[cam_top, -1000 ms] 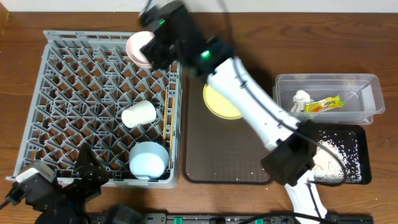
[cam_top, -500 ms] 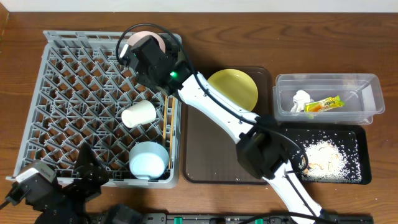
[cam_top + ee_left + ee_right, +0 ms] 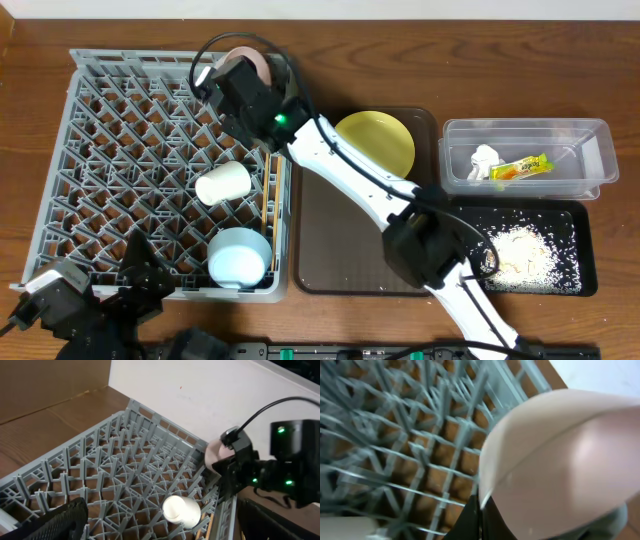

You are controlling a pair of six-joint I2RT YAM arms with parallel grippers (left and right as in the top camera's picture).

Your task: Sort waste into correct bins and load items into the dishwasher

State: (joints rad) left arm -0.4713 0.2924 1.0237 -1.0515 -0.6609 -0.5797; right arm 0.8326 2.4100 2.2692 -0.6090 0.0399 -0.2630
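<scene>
The grey dishwasher rack (image 3: 120, 170) holds a cream cup (image 3: 222, 184) lying on its side, a light blue bowl (image 3: 238, 256) and chopsticks (image 3: 268, 195) along its right edge. At the rack's far right corner my right gripper (image 3: 235, 88) is shut on the rim of the pinkish-white small bowl (image 3: 250, 62), which is tilted on edge. In the right wrist view the bowl (image 3: 570, 460) fills the right side, its thin rim pinched in my right gripper (image 3: 481, 505). The yellow plate (image 3: 385, 140) lies on the brown tray. My left gripper (image 3: 145, 275) stands open and empty by the rack's near edge.
A brown tray (image 3: 340, 250) lies right of the rack. The clear bin (image 3: 590, 150) holds a white tissue (image 3: 485, 158) and a snack wrapper (image 3: 522, 168). The black bin (image 3: 580, 285) in front of it holds food scraps (image 3: 520, 250). The right arm stretches across the tray.
The right arm moved down, uncovering the yellow plate, and its jaws closed on the small bowl's rim at the rack's far corner. The left arm has not moved.
</scene>
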